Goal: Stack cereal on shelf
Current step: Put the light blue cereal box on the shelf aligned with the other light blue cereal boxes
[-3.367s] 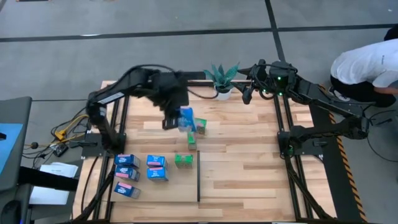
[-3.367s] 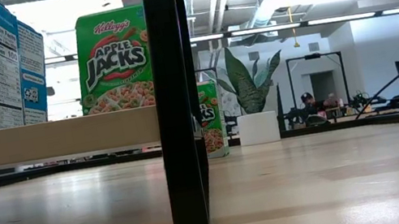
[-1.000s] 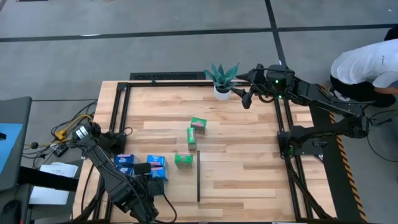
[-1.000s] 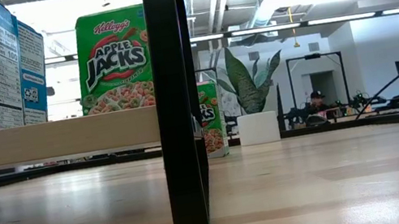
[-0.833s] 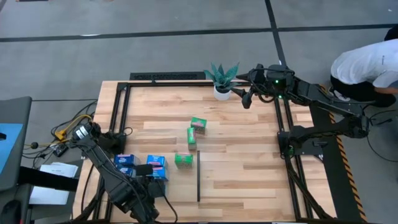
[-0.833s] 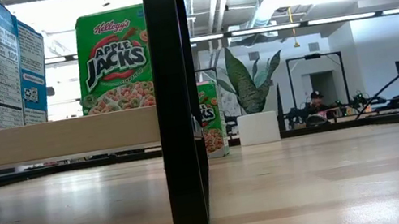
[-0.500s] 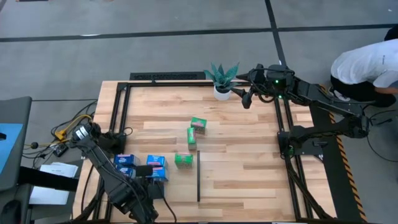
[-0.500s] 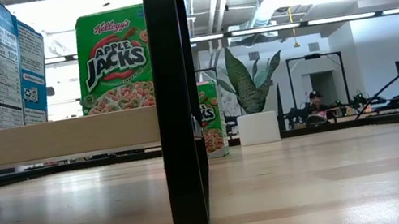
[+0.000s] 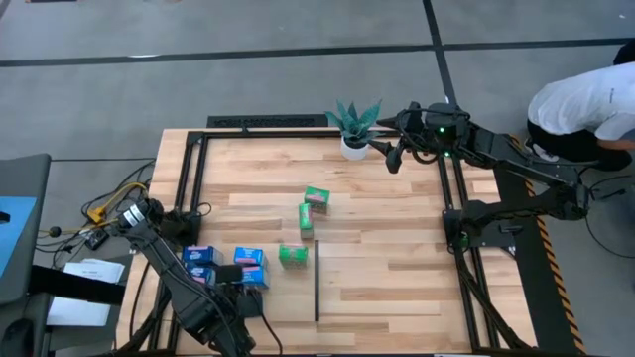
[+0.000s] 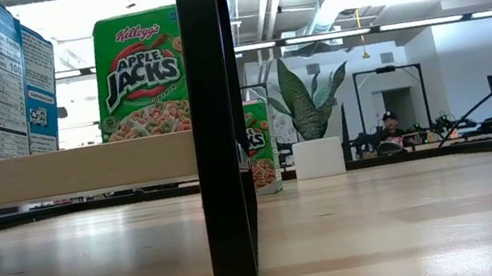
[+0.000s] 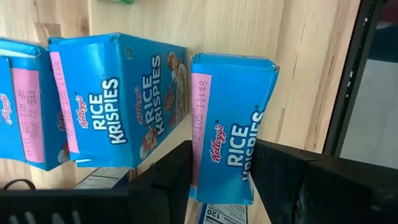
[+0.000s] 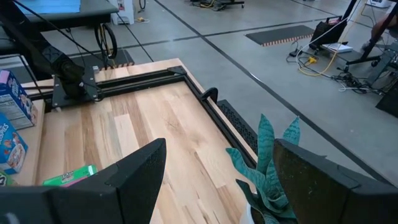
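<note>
Seen from above, your left gripper [image 9: 241, 300] sits low at about seven o'clock on the light-wood shelf [image 9: 387, 248], at the near left corner inside the black rail frame. In the left wrist view its two dark fingers [image 11: 174, 180] are closed on either side of a blue Rice Krispies box [image 11: 230, 127], with the box's pink date strip facing the camera. A second blue box [image 11: 118, 99] stands just beside the held one, and the edge of a third blue box [image 11: 25, 112] shows past that. From overhead, the blue boxes [image 9: 200, 256] cluster just beside the gripper at seven o'clock. Three green boxes lie nearer the middle of the table: one green box [image 9: 293, 255] on the shelf close to the top end of the thin black divider strip [image 9: 317, 283], a second green box [image 9: 306, 218] standing narrow on the table just beyond it toward twelve o'clock, and a third green box [image 9: 317, 197] a little farther again. In the low view, an Apple Jacks box [image 10: 140, 75] sits raised on a pale board, left of a black upright. Your right gripper [image 9: 395, 154] waits at about one o'clock, near the potted plant [image 9: 354, 124], fingers spread wide with nothing between them. A person in a white top [image 9: 585, 104] bends at the right edge, off the table.
</note>
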Robot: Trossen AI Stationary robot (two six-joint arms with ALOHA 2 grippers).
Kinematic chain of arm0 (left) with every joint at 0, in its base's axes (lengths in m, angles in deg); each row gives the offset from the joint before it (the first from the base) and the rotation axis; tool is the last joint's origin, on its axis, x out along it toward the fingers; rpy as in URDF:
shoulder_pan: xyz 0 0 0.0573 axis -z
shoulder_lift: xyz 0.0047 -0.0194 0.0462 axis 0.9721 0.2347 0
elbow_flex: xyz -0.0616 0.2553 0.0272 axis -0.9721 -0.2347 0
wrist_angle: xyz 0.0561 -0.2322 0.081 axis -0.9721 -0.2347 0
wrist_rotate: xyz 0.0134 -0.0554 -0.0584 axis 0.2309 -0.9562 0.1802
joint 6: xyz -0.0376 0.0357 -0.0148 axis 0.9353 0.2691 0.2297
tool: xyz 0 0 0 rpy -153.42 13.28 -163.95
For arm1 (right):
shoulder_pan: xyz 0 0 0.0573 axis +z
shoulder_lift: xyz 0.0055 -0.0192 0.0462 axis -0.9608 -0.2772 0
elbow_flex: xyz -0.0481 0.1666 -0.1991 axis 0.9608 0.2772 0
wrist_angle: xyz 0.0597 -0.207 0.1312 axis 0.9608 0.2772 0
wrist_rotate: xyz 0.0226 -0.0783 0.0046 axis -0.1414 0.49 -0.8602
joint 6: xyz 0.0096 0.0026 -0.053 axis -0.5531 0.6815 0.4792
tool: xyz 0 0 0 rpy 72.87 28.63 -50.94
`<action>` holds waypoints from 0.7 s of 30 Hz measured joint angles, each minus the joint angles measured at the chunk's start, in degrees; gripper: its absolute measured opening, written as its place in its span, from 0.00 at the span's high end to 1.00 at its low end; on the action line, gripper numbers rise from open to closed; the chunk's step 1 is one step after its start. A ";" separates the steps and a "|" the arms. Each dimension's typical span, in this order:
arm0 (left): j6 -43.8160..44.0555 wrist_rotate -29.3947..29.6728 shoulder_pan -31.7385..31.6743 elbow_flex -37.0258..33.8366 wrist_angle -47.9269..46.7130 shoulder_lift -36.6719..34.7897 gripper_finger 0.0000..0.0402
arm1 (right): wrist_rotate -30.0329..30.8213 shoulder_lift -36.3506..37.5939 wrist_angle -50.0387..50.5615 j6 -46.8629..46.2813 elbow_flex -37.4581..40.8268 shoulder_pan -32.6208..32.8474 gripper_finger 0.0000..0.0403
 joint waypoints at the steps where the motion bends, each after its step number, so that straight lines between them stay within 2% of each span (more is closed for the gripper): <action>1: 0.27 -0.12 0.00 0.00 -0.07 0.00 0.66 | 0.00 -0.01 0.00 0.00 0.00 0.00 0.21; 6: 1.05 -0.10 0.00 0.00 0.00 0.02 0.60 | 0.00 0.00 0.00 0.00 0.00 0.00 0.21; 15: 1.00 -0.53 -0.02 0.00 0.00 0.02 0.39 | 0.00 0.01 0.00 -0.04 0.00 -0.02 0.21; 21: 1.00 -2.53 -0.41 1.27 -0.24 0.11 0.34 | -0.01 -0.01 0.00 -0.04 0.00 0.00 0.21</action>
